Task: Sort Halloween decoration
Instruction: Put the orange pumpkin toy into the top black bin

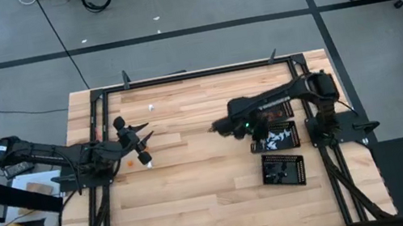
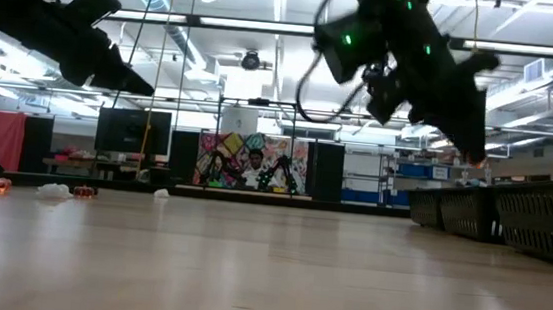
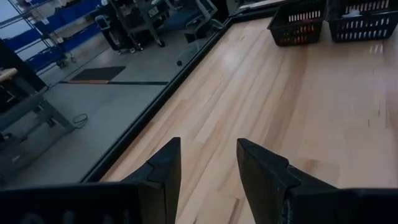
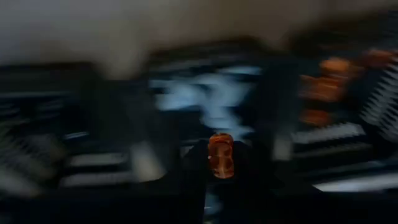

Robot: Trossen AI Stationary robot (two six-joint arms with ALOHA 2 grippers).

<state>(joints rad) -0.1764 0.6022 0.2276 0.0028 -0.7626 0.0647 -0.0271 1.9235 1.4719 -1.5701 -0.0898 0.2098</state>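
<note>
The right gripper (image 4: pixel 219 163), jaws clamped on an orange decoration piece (image 4: pixel 220 154), hovered over the black trays (image 1: pixel 275 138), apparently needing the matching tray next; the left gripper (image 3: pixel 208 168) waited, jaws apart.

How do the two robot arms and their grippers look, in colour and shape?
Both arms are dark, nearly black, built of jointed segments. The left gripper has two matte black wedge-shaped fingers that taper to blunt tips. The right arm carries small green indicator lights near its wrist, seen from above and in the low view.
</note>
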